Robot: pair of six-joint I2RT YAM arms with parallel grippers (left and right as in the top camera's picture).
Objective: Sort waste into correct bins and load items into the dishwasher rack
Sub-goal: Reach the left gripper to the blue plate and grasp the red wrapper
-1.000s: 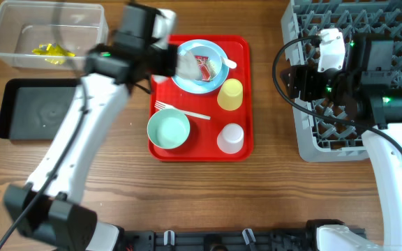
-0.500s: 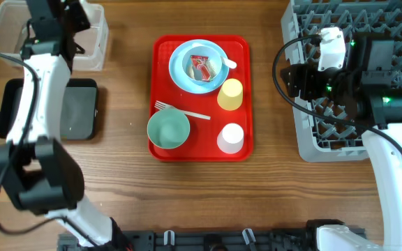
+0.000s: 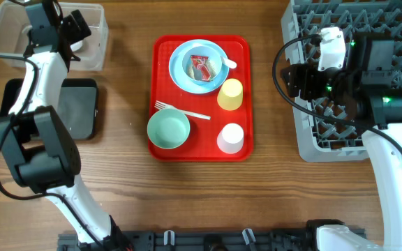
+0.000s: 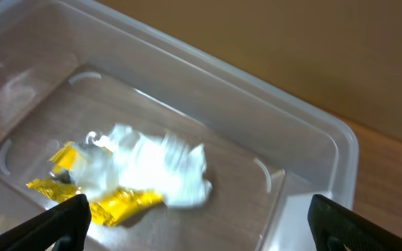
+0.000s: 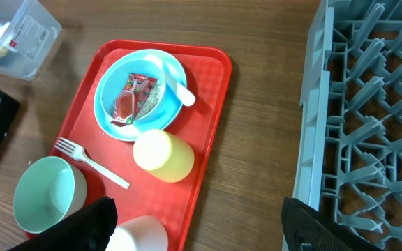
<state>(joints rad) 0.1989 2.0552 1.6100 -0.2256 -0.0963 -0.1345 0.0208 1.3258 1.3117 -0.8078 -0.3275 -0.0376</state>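
Clear glossy plastic forms the rectangular tub (image 4: 306,139), where a crumpled white napkin (image 4: 162,171) lies partly over a crinkled yellow wrapper (image 4: 117,202). The left gripper (image 4: 197,226) hangs above it, jaws spread wide and empty. The right gripper (image 5: 201,226), less wide and also empty, hovers near the grey tined rack (image 5: 368,104). On the red tray (image 5: 211,132), a red-and-white wrapper (image 5: 128,101) sits in a light-blue bowl (image 5: 110,122).

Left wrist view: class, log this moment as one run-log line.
left end effector: open, over clear tub | tub holds: white napkin, yellow wrapper | right end effector: open, empty | red-and-white wrapper: in blue dish
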